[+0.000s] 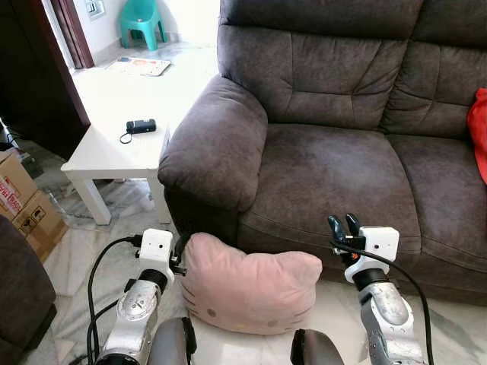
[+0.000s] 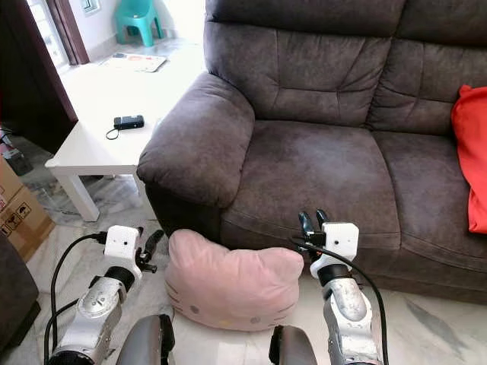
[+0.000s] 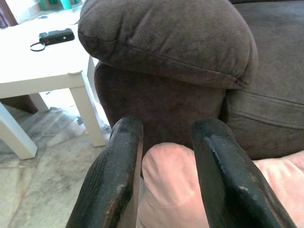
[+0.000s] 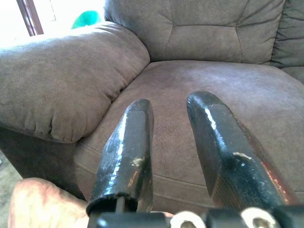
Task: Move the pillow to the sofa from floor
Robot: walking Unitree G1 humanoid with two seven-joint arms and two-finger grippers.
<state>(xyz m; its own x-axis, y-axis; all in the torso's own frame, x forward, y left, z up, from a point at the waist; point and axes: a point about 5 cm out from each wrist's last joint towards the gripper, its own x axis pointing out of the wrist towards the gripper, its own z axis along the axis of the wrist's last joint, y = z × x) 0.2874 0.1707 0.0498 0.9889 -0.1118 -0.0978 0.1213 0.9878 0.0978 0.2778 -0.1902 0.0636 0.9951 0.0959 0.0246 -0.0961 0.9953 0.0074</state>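
On pale marble floor (image 1: 68, 251), against near front of dark grey fabric sofa (image 1: 335, 167): pink cat-face plush pillow (image 1: 247, 285), below left armrest. Left gripper (image 3: 166, 156) at pillow's left edge, fingers parted, pillow corner between them, not clamped. Right gripper (image 1: 344, 226) just right of pillow, raised before seat cushion, fingers parted, holding nothing. White low table (image 1: 114, 152) left of sofa, small black device (image 1: 141, 126) on it

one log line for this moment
pillow on floor by sofa | left pincer open at pillow edge | right pincer open, raised beside pillow | no grasp
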